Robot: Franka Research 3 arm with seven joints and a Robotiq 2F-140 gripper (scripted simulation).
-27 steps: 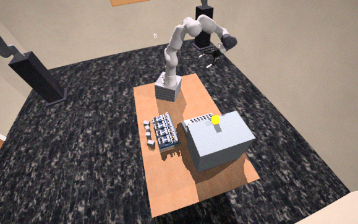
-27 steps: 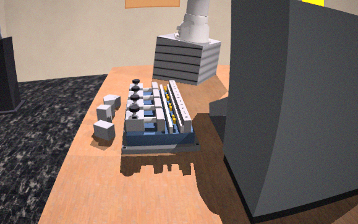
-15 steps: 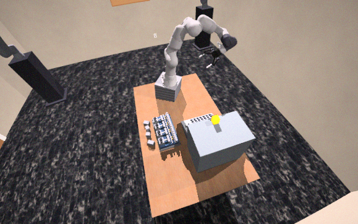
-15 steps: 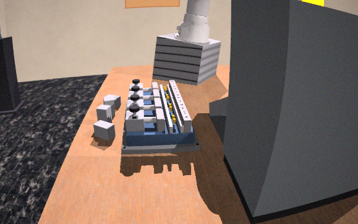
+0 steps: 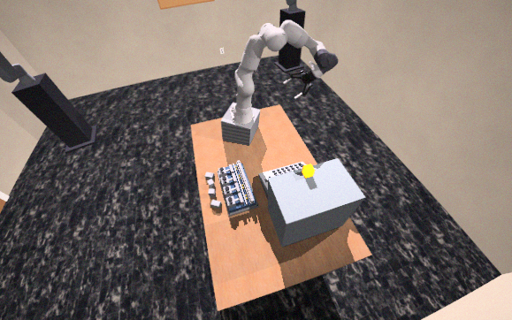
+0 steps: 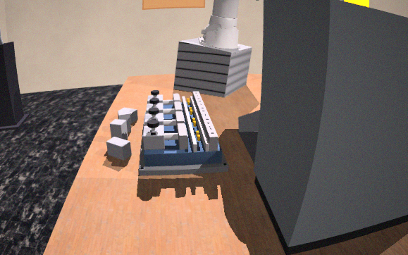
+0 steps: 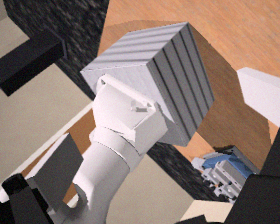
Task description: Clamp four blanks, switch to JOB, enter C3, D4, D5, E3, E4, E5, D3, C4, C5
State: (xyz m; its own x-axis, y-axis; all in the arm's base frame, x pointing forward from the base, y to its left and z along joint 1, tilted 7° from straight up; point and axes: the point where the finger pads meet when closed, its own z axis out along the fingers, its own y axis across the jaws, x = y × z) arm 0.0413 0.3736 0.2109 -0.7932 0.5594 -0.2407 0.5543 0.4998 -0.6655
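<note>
My gripper [image 5: 292, 88] is open and empty, high in the air beyond the table's far right edge, well away from the fixture. Several grey blanks stand in a loose row on the table left of the fixture; the nearest blank [image 5: 215, 203] [image 6: 118, 148] is set a little apart. The blue vise fixture [image 6: 182, 157] [image 7: 226, 162] holds no blank that I can make out on its rails. Its lenses are too small to read. The amber lamp [image 5: 308, 171] [image 6: 356, 3] on the cabinet is lit. The key panel [image 5: 287, 169] is partly hidden; key names and selector cannot be read.
The big grey cabinet [image 5: 321, 190] [image 6: 294, 113] stands right of the fixture and hides much of the panel from behind. The arm's ribbed base block [image 5: 236, 133] [image 6: 201, 67] [image 7: 181, 85] stands at the table's far end. Dark pedestals stand on the floor beyond the table.
</note>
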